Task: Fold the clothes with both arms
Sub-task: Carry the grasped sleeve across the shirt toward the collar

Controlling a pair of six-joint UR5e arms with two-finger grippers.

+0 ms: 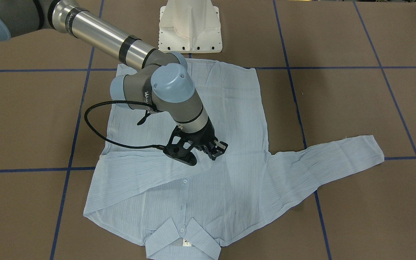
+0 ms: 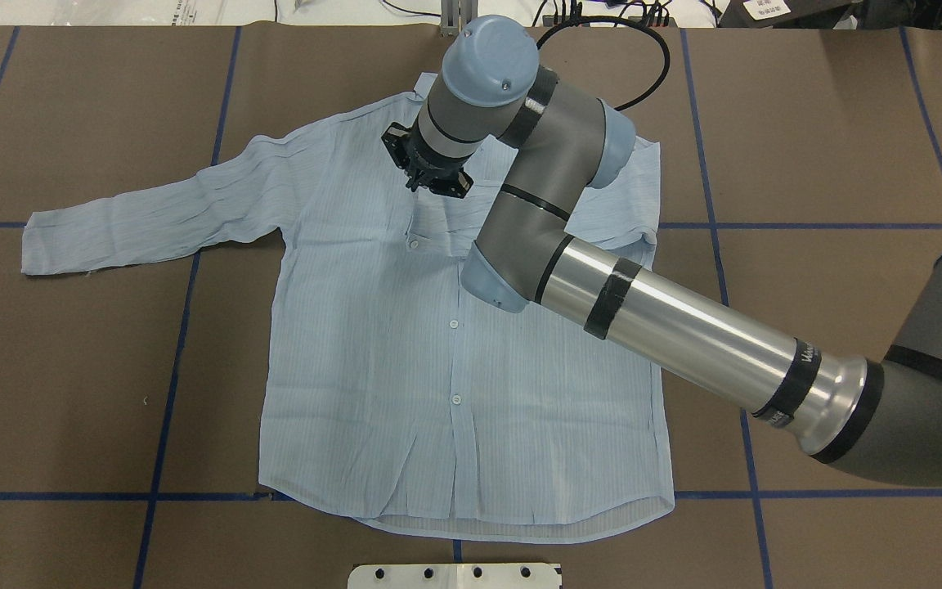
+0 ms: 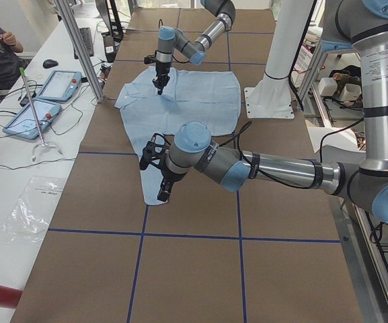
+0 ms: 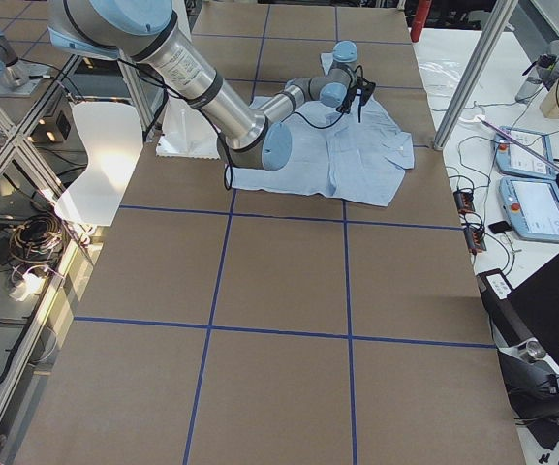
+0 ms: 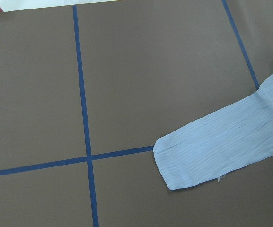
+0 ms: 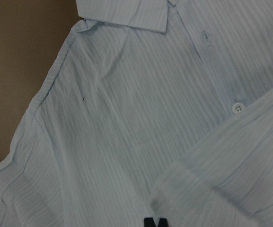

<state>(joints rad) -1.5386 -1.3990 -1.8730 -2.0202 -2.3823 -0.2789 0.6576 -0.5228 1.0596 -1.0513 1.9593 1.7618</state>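
shirt flat on table, front up. right sleeve folded across the chest, cuff ending just hem-side of the collar. right gripper sits at that cuff. its fingertips are nearly together at the cuff edge, can't tell if cloth is pinched. left sleeve stretched out sideways, well away from the collar. left gripper hangs over that sleeve's end; finger state: can't tell.
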